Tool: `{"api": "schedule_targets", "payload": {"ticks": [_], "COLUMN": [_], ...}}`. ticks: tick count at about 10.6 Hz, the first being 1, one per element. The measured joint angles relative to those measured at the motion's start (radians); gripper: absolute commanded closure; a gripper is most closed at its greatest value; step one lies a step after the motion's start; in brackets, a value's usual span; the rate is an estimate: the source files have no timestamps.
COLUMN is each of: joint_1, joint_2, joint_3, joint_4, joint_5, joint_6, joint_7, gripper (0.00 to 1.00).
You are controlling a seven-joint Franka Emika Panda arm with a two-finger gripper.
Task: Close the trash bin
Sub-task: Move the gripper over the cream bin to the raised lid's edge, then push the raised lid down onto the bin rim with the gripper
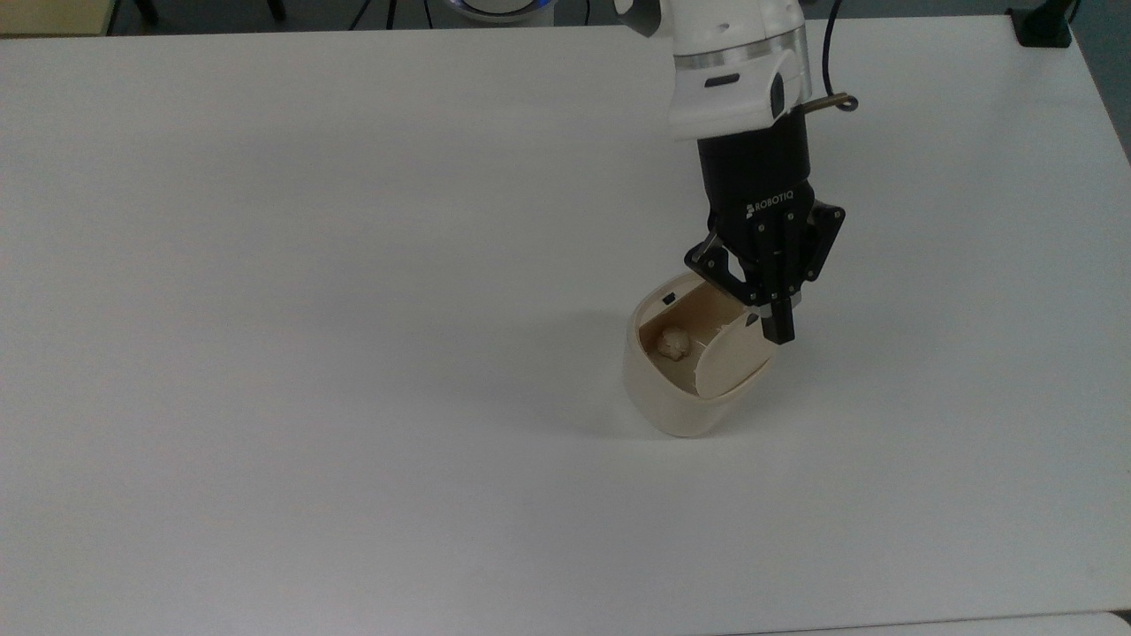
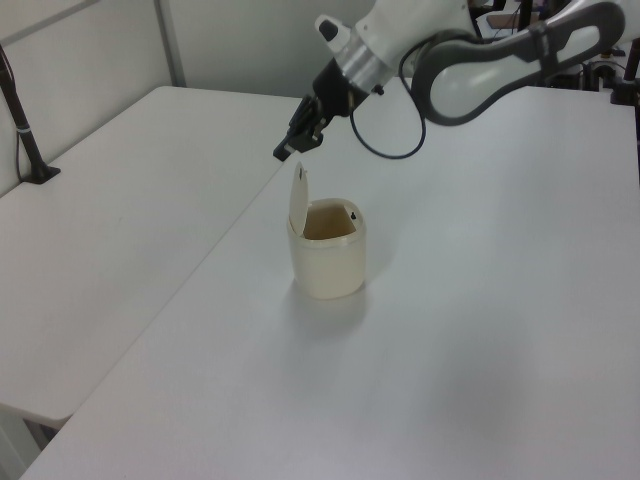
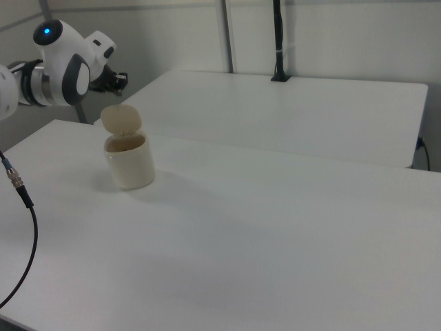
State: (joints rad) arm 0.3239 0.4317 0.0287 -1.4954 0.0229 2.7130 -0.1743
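Trash bin (image 1: 676, 397) sits open on white table (image 1: 353, 353), lid (image 1: 732, 360) up, w/ a crumpled ball (image 1: 673, 344) inside. Gripper (image 1: 781, 334), fingers pinched together & holding nothing, hangs just by lid's top edge.

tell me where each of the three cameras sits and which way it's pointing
Top view: high above the table, looking steeply down on the open trash bin; the gripper and wrist enter from the top edge.
Left view: raised at one side, looking along the table at the bin; the arm reaches in from the upper right.
Right view: lower, at the opposite side; the arm's joint shows at the far left.
All three share the bin with its lid upright.
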Motion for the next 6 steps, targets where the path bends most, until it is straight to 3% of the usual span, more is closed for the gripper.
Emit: {"api": "schedule_targets", "payload": {"ticks": [3, 6], "joint_1": [0.000, -0.005], "joint_2": [0.018, -0.008], "joint_3": [0.000, -0.002], "joint_4": [0.007, 0.026], "joint_5": [0.000, -0.001], "joint_6": [0.004, -0.229], "joint_7": [-0.022, -0.125], "gripper": [0.97, 0.97]}}
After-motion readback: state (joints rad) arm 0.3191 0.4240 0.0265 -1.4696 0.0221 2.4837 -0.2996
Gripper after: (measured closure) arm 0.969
